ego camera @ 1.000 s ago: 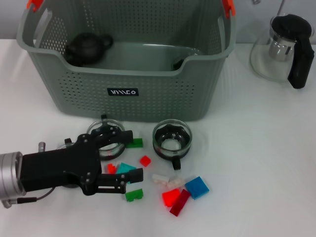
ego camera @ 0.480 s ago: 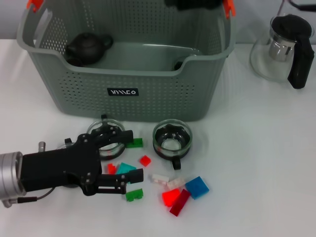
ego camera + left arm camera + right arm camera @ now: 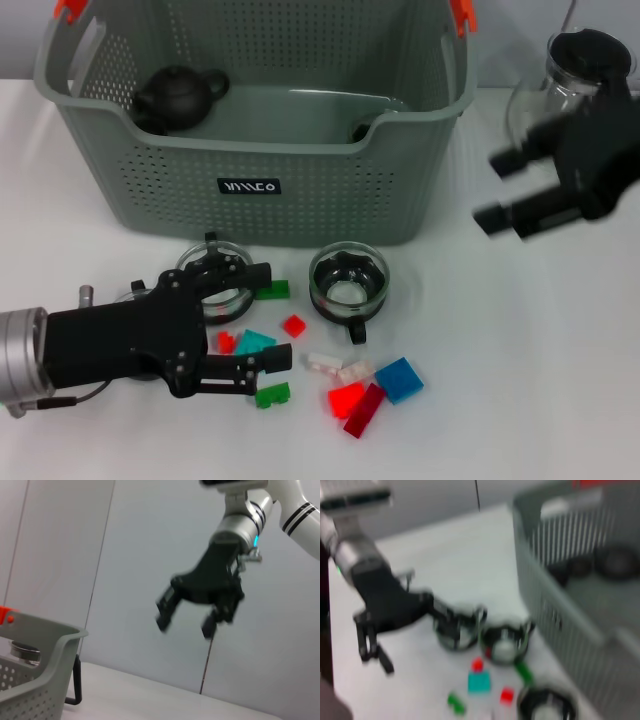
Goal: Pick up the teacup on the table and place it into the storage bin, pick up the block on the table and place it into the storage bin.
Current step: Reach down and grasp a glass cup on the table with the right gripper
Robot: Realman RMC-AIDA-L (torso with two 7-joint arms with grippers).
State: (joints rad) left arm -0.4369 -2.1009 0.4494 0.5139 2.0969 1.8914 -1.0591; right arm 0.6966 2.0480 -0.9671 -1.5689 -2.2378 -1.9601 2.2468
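Pincers both stood apart: your left pincer (image 3: pixel 268 313) hovered by the teacup (image 3: pixel 348 283) and blocks (image 3: pixel 400 379), your right pincer (image 3: pixel 502 189) beside the storage bin (image 3: pixel 250 150).

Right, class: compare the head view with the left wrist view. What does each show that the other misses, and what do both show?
Only the head view shows the left pincer over the blocks, the teacup on the table, the black teapot inside the bin and the glass kettle.
Only the left wrist view shows the right arm's silver wrist against the wall.
Both show the open right pincer in the air, and the storage bin.
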